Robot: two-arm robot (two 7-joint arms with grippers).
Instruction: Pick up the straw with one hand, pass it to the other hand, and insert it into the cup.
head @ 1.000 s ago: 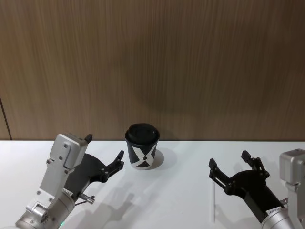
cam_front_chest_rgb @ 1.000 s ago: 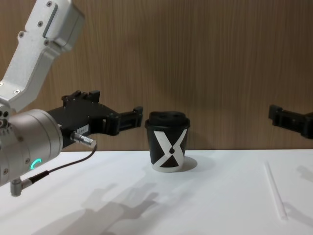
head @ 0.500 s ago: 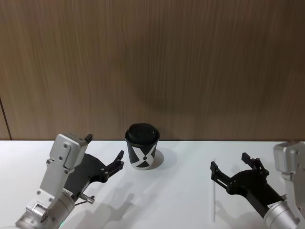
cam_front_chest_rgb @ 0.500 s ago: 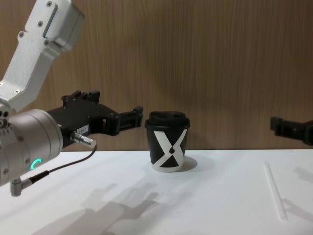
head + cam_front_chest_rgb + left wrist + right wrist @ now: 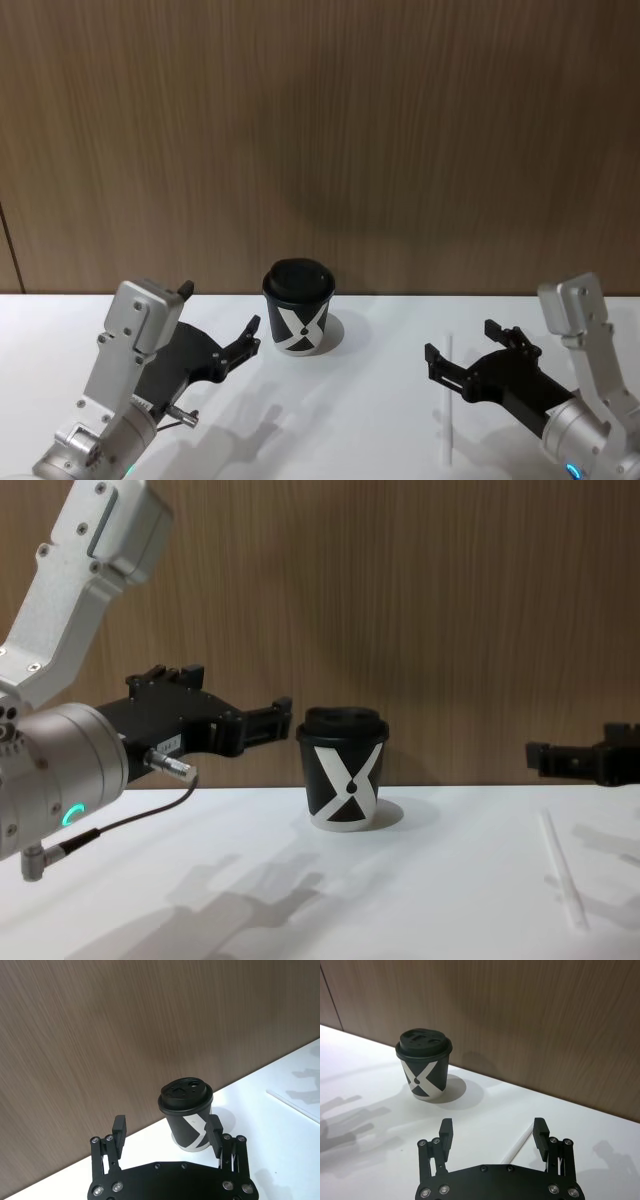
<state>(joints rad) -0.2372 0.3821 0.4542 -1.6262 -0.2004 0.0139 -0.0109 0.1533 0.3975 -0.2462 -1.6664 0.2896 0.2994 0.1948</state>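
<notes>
- The straw (image 5: 447, 432) lies flat on the white table (image 5: 350, 420) on the robot's right. It is well apart from the cup (image 5: 298, 322), and its length runs from the near edge toward the wall (image 5: 320, 130).
- The right tool (image 5: 462, 342) hangs over the far part of the straw with its jaws wide apart, gripping nothing. In the head view one jaw crosses in front of the straw and hides a short stretch of it.
- The chest view adds height. There the right tool sits clear above the table, about level with the cup's upper half, and the straw lies below it untouched.
- In the right wrist view the straw's far end shows between the two jaws, with the cup farther off to one side.
- The cup stands upright near the wall with its black lid (image 5: 298, 275) on and the white X facing the robot.
- The left tool (image 5: 219, 308) is raised just beside the cup on its left, not touching it, with its jaws apart and empty. The left wrist view frames the cup beyond the jaw tips.
- In the chest view a green ring light (image 5: 68, 815) and a thin cable (image 5: 140, 815) show on the left wrist.
- Arm shadows fall across the table.
</notes>
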